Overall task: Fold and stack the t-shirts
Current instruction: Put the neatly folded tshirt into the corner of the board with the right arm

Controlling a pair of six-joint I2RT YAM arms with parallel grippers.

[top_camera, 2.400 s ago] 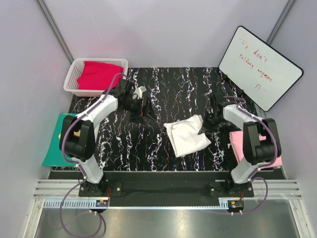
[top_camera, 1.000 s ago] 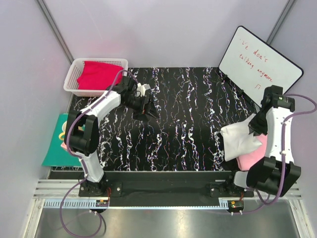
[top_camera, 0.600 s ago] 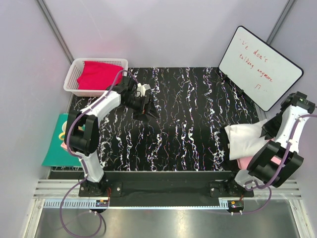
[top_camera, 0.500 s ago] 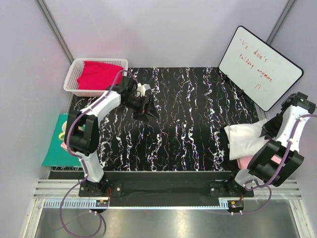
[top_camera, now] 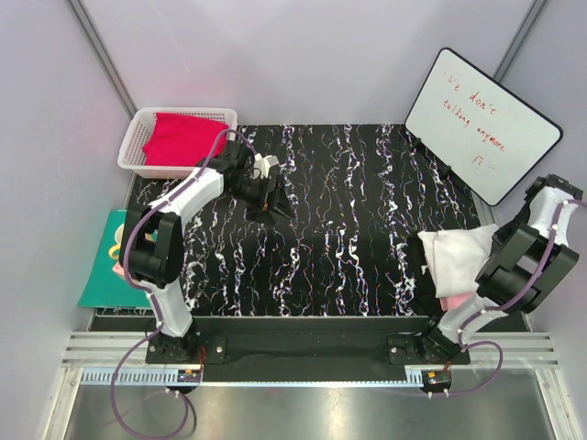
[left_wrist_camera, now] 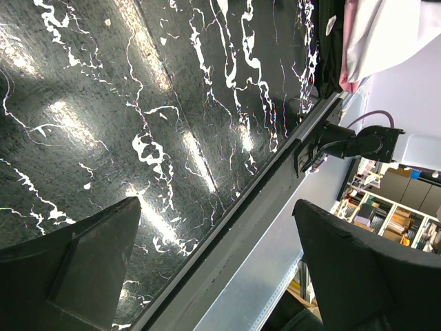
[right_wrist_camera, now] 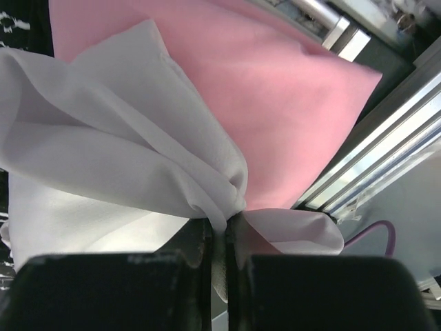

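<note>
The white t-shirt (top_camera: 452, 257) hangs bunched at the table's right edge, over the pale pink t-shirt (top_camera: 451, 301). In the right wrist view my right gripper (right_wrist_camera: 224, 234) is shut on a fold of the white t-shirt (right_wrist_camera: 124, 158), with the pink t-shirt (right_wrist_camera: 275, 103) lying flat just beneath. From above, the right gripper (top_camera: 507, 236) is at the cloth's right end. The crimson red t-shirt (top_camera: 183, 137) lies in the white basket (top_camera: 138, 137) at the back left. My left gripper (top_camera: 266, 197) hovers open over the back-left of the table, holding nothing; its fingers (left_wrist_camera: 69, 276) frame bare table.
A whiteboard (top_camera: 481, 124) leans at the back right. A teal-green mat (top_camera: 99, 266) lies off the table's left edge. The black marbled table top (top_camera: 348, 211) spans the middle. A metal rail (top_camera: 303, 353) runs along the near edge.
My right arm has swung right and carried the white t-shirt from the table's middle to above the pink one. The left arm has hardly moved in the last second.
</note>
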